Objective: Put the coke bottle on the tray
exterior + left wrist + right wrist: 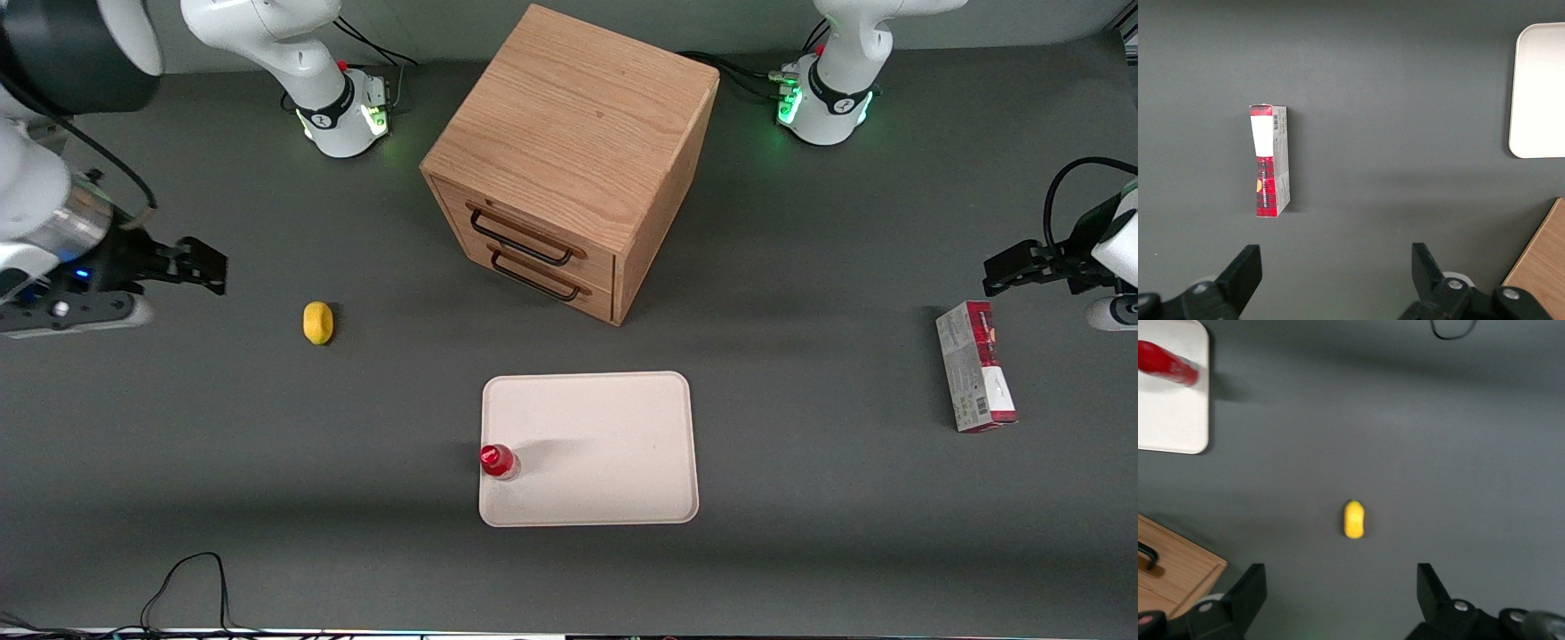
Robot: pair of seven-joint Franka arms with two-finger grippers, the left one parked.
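Standing on the dark grey table [800, 293], the wooden drawer cabinet [569, 160] is the biggest object, with 2 dark-handled drawers [529, 253] on its front, both shut. Nearer to the front camera than the cabinet lies the tray [613, 444], flat and cream-white. The coke bottle [498, 460] stands upright on the tray, just inside the rim on the edge toward the working arm's end, about midway along that edge; in the right wrist view its red body [1165, 363] shows over the tray beside its edge. A red-and-grey box [975, 366] rests toward the parked arm's end of the table, well apart from the tray. The gripper [200, 264] hangs above the table at the working arm's end, well apart from the tray; its fingers [1248, 593] are spread wide with nothing between them. A small yellow lemon [318, 322] lies on the table between the gripper and the cabinet.
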